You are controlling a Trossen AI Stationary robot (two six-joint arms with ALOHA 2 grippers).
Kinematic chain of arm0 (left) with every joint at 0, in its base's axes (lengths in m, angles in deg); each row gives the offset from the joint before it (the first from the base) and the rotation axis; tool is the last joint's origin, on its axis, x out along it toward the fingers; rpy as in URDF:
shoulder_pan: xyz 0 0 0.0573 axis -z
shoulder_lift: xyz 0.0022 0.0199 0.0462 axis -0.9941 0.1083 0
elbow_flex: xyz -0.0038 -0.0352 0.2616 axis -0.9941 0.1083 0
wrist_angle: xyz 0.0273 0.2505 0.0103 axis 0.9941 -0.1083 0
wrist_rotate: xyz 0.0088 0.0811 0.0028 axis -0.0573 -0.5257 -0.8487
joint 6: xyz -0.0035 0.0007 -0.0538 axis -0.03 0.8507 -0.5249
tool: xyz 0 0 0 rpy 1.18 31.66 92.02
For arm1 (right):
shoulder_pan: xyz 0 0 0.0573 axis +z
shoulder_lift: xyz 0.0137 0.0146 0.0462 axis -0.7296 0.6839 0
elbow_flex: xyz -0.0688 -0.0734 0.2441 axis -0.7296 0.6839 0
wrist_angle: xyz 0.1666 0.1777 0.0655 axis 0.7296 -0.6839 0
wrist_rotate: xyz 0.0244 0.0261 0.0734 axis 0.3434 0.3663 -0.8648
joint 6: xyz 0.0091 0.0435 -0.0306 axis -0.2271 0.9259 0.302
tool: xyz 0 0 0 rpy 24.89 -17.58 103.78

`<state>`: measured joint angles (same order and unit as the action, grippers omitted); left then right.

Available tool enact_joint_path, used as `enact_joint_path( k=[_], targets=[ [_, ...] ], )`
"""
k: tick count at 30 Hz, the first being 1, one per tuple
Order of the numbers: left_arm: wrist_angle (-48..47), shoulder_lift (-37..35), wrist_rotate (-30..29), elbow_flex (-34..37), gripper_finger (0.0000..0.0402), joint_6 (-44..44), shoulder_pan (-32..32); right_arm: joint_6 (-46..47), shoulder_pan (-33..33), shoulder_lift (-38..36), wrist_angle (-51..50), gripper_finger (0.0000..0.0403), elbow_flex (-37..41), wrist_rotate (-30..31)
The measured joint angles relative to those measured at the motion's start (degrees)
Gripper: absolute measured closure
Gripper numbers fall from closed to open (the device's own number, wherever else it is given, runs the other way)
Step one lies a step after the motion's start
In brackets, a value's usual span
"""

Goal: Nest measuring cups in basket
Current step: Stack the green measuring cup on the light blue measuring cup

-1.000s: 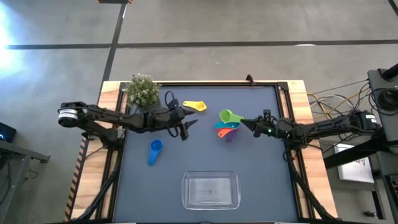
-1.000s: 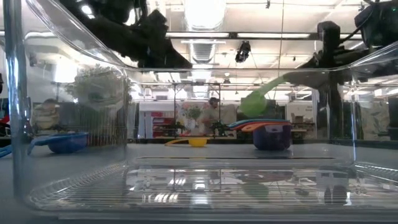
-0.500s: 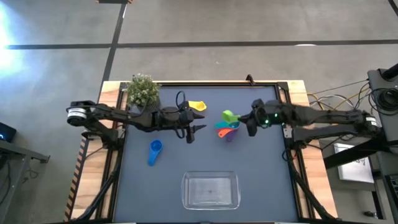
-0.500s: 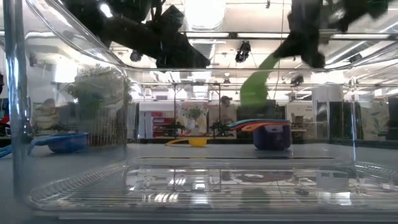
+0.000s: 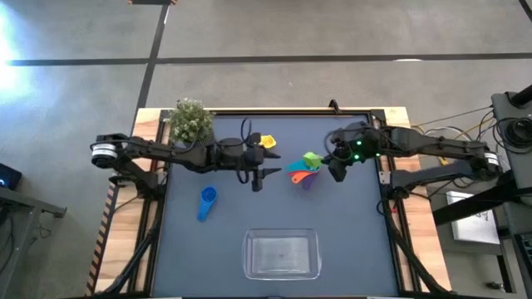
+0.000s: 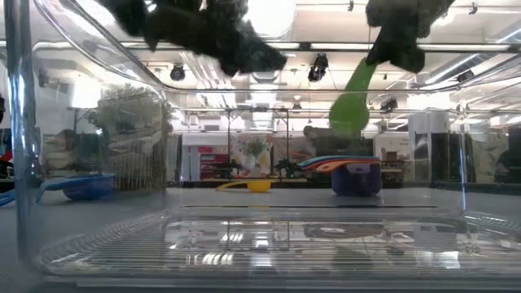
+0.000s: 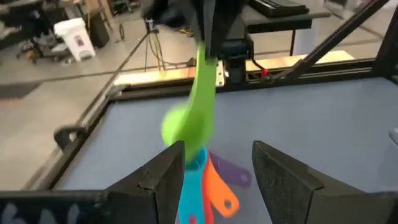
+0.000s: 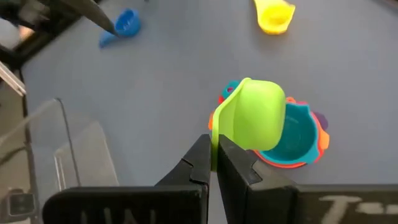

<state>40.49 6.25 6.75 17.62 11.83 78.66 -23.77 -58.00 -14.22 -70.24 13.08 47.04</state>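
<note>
On the dark bench (image 5: pixel 349 241), the clear basket (image 5: pixel 281 253) is set near the front edge at mid-width, with nothing seen inside it. The small potted plant (image 5: pixel 191 120) is placed at the back left corner. Right of the bench's middle, toward the back, a nested stack of cups (image 5: pixel 303 173) is found, teal over orange with purple showing beneath. The blue cup (image 5: pixel 207 199) is lying well apart toward the left side, and the yellow cup (image 5: pixel 266 142) near the back edge at mid-width.

The green cup (image 8: pixel 252 115) is held by its handle in the right claw (image 8: pixel 212 155), whose fingers are pinched tight on it; the scoop is raised clear of the bench, directly above the stack. The left claw (image 7: pixel 214 168) is hovering between the yellow cup and the stack, its fingers spread moderately, with nothing gripped and nothing touched.

The step in hand is judged to be the lifting of the green cup above the stack. It would best be kept lifted well clear of the stack so the nested cups are not dragged, then lowered upright inside the basket walls, the handle being released only once the scoop is resting on the floor of the basket
</note>
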Motion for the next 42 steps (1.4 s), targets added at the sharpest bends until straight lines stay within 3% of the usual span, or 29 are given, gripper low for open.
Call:
enact_joint_path(
  k=[4, 7, 17, 23, 27, 33, 42],
  targets=[
    [-10.20, 3.89, 1.02, -9.54, 0.0231, 4.51, -0.09, -1.36, -0.03, 2.51, 1.31, 0.0394, 0.04, -0.69],
    [-14.87, 8.93, 5.27, -15.71, 0.0231, 6.44, -0.46, -3.02, 0.02, 3.78, 3.62, 0.0394, 0.04, -0.74],
    [-15.47, 21.16, 14.50, -27.52, 0.0231, 3.23, -3.38, -6.86, 0.02, 6.44, 5.30, 0.0394, 0.06, -3.07],
    [-16.78, 24.19, 14.98, -31.98, 0.0234, 2.65, -3.84, -8.70, 0.02, 6.83, 5.90, 0.0394, 0.10, -3.22],
    [-18.06, 24.82, 14.95, -32.59, 0.0266, 2.65, -4.09, -9.14, 0.02, 6.72, 5.75, 0.0394, 0.10, -3.22],
    [-18.58, 24.83, 18.75, -32.57, 0.0383, 2.43, -4.92, -10.06, 0.02, 6.76, 6.16, 0.0394, 0.80, -3.27],
    [-18.52, 24.82, 19.27, -32.56, 0.0400, -0.73, -5.78, -15.33, 0.02, 6.01, 5.35, 0.0392, 0.16, -0.88]
  ],
)
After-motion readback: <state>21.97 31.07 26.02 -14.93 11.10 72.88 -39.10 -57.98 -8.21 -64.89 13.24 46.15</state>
